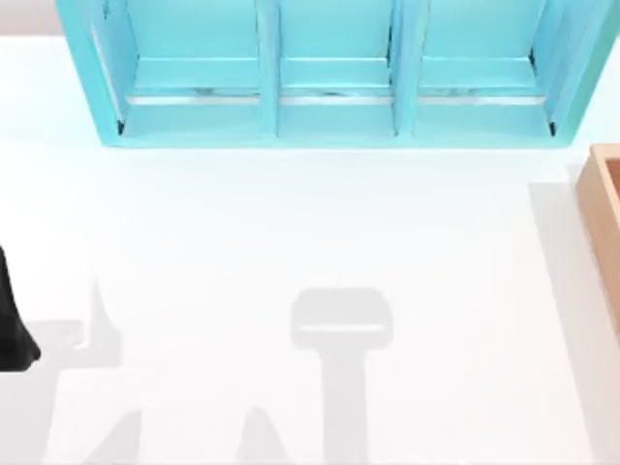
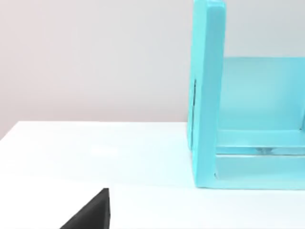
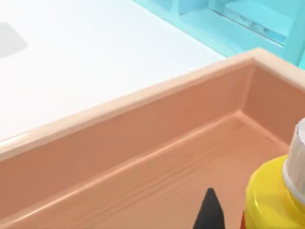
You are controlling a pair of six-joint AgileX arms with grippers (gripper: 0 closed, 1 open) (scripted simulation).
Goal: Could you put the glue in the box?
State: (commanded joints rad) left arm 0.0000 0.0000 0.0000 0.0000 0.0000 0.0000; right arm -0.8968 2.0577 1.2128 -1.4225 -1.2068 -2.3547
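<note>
Tan wood fills most of the right wrist view: the box [image 3: 143, 157], with thick plain walls and a grained floor, sits on the white tabletop [image 1: 291, 223] just beside the right end of the teal shelf unit [image 1: 334, 73]. In the top view the box [image 1: 605, 223] shows at the tabletop's right edge, in front of that end of the shelf unit.

The glue [image 3: 274, 195], a yellow bottle with a white cap, is over the inside of the box, close to the corner nearest the shelf unit. A dark fingertip [image 3: 208, 212] of the right end effector shows just beside the bottle; whether the fingers clamp the bottle or stand apart from it, I cannot tell.

My left arm [image 1: 12, 325] is parked at the tabletop's left edge, well apart from the shelf unit. A dark part of the left end effector [image 2: 90, 214] shows in its wrist view, and its state cannot be told either.
</note>
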